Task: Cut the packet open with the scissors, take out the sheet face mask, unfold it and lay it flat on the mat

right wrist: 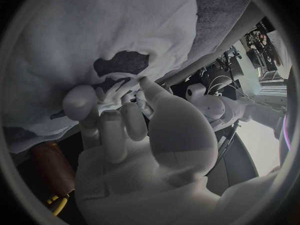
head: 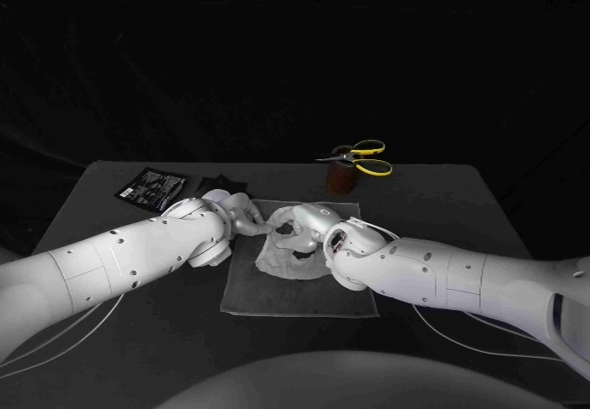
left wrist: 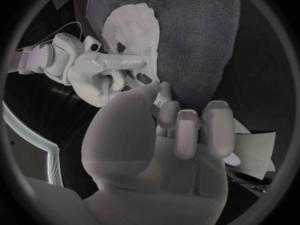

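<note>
Most looks done: face mask out, rumpled on the mat, packet aside upper left. Left hand and right hand curl fingers at it; whether either grips, I cannot tell. Flattening remains.

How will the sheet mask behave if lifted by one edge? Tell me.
Likely floppy: the sheet mask lies rumpled on the mat. Probably light and thin, apt to fold over. Its cut-out holes suggest it may tear.

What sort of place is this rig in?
Probably a lab test bench: black table against a black backdrop, a grey mat with a mask on it, scissors lying across the top of a brown jar.
</note>
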